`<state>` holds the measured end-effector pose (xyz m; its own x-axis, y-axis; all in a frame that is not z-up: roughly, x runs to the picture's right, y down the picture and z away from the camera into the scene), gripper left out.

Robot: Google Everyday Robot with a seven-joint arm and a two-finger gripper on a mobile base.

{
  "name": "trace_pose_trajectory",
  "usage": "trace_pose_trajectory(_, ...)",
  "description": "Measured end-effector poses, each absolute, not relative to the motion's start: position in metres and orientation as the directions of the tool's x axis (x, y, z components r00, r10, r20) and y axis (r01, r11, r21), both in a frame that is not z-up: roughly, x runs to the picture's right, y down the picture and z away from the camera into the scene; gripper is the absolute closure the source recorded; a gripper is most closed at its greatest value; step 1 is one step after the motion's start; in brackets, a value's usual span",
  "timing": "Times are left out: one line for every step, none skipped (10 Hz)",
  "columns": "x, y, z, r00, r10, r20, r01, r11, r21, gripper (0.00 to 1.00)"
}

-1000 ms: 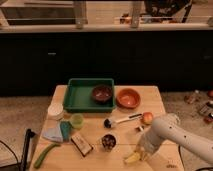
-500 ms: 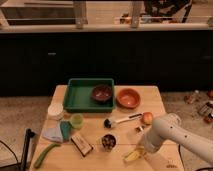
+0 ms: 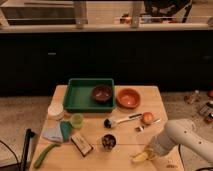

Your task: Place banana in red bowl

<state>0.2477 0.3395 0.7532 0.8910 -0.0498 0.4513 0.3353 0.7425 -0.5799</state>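
The yellow banana (image 3: 140,157) lies on the wooden table (image 3: 95,150) near its front right corner. My gripper (image 3: 151,151) is at the end of the white arm (image 3: 182,135) coming in from the right, down at the banana's right end. The red bowl (image 3: 128,97) sits at the back of the table, right of the green tray (image 3: 80,95), and looks empty. A dark maroon bowl (image 3: 102,93) sits inside the tray's right side.
An apple (image 3: 147,117) and a black-headed brush with a pale handle (image 3: 121,120) lie between the banana and the red bowl. A small dark cup (image 3: 108,142), a snack bar (image 3: 82,144), a green cup (image 3: 76,120), a white cup (image 3: 55,110) and a long green object (image 3: 45,154) stand to the left.
The arm and gripper have shifted slightly at the banana; the banana has moved a little to the right with them. Nothing else has moved.
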Motion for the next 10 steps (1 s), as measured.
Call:
trace_pose_trajectory(0.256, 0.339, 0.749, 0.898, -0.031, 0.44, 0.31, 0.754, -0.579, 1.0)
trace_pose_trajectory(0.258, 0.335, 0.746, 0.899, -0.022, 0.437, 0.296, 0.765, -0.571, 1.0)
trace_pose_trajectory(0.259, 0.332, 0.744, 0.901, -0.018, 0.433, 0.287, 0.774, -0.565, 1.0)
trace_pose_trajectory(0.262, 0.33, 0.74, 0.903, -0.014, 0.429, 0.278, 0.781, -0.56, 1.0)
trace_pose_trajectory(0.261, 0.325, 0.737, 0.904, -0.019, 0.428, 0.277, 0.787, -0.551, 1.0)
trace_pose_trajectory(0.259, 0.322, 0.736, 0.903, -0.023, 0.429, 0.279, 0.791, -0.545, 1.0)
trace_pose_trajectory(0.26, 0.319, 0.733, 0.904, -0.026, 0.426, 0.276, 0.796, -0.539, 1.0)
trace_pose_trajectory(0.261, 0.315, 0.729, 0.906, -0.028, 0.422, 0.273, 0.801, -0.533, 1.0)
trace_pose_trajectory(0.26, 0.312, 0.727, 0.907, -0.034, 0.42, 0.274, 0.804, -0.527, 1.0)
trace_pose_trajectory(0.259, 0.308, 0.724, 0.907, -0.04, 0.418, 0.276, 0.808, -0.521, 1.0)
